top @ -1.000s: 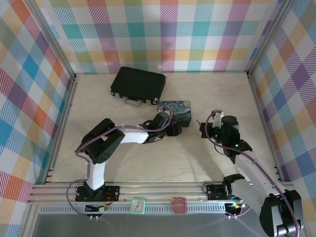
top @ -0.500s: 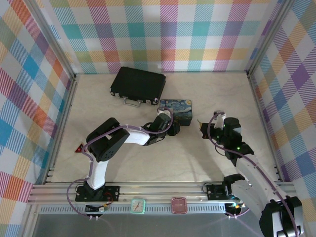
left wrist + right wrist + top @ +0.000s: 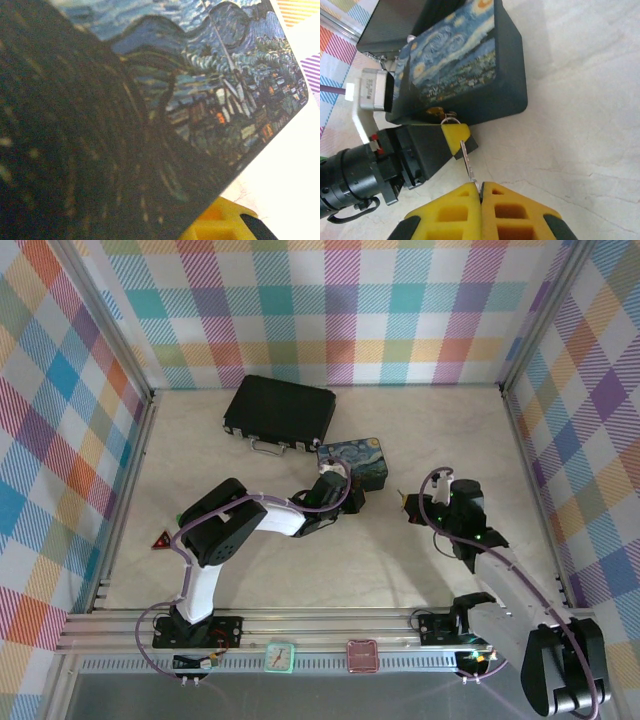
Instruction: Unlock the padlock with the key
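Key (image 3: 466,161) in right claw (image 3: 481,188) near padlock (image 3: 441,112)

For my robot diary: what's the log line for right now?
right tool: shut on thin silvery key | key: aimed at tiny dark padlock, not inserted | padlock: beside Starry-Night-printed blue box | left tool: at padlock, grip unclear

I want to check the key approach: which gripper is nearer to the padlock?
Left. The left gripper is right at the padlock, against the box; the right gripper, pinching the key, is farther back.

Top view looks down; wrist views (close) share the blue box (image 3: 460,65).
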Motion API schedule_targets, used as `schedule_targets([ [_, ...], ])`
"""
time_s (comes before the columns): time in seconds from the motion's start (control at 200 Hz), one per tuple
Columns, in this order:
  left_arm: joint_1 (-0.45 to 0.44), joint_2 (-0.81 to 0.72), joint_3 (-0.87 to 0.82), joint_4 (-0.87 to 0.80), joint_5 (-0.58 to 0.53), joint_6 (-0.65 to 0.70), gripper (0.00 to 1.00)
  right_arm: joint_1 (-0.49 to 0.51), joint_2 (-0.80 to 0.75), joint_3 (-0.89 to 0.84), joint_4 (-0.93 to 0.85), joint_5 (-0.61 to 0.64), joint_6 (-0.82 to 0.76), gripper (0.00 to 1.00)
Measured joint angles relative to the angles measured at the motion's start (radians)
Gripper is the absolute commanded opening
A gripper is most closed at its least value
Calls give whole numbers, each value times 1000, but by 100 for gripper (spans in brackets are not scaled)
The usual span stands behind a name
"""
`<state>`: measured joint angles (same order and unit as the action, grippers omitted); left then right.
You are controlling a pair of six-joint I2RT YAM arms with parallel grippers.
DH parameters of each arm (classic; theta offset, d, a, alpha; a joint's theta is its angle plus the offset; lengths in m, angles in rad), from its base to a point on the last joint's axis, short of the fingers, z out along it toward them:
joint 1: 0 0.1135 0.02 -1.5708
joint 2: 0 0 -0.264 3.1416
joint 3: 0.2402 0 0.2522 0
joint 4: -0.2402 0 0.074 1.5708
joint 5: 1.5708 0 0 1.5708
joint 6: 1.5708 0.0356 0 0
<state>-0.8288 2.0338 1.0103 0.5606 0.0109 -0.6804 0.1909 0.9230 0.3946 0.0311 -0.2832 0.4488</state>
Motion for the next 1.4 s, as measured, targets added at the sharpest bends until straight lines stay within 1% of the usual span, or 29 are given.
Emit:
schedule_targets([
  [0.2,6,0,2,0,50,-68,0,-32,51,-50,61,-61,47,0],
  [0.5,27,0,8,2,113,-179,0,-47,237,-68,177,-172,132,0],
  [0.65,47,3,8,61,151,-256,0,-48,330,-60,245,-203,158,0],
  [0.79,60,13,7,126,181,-317,0,-54,419,-23,286,-256,195,0],
  [1.105,65,13,5,174,222,-393,0,-66,472,-20,404,-357,285,0],
  [1.28,71,21,6,227,242,-438,0,-68,459,-72,490,-349,331,0],
  [1.4,74,26,6,249,245,-457,0,-68,487,-106,577,-357,375,0],
])
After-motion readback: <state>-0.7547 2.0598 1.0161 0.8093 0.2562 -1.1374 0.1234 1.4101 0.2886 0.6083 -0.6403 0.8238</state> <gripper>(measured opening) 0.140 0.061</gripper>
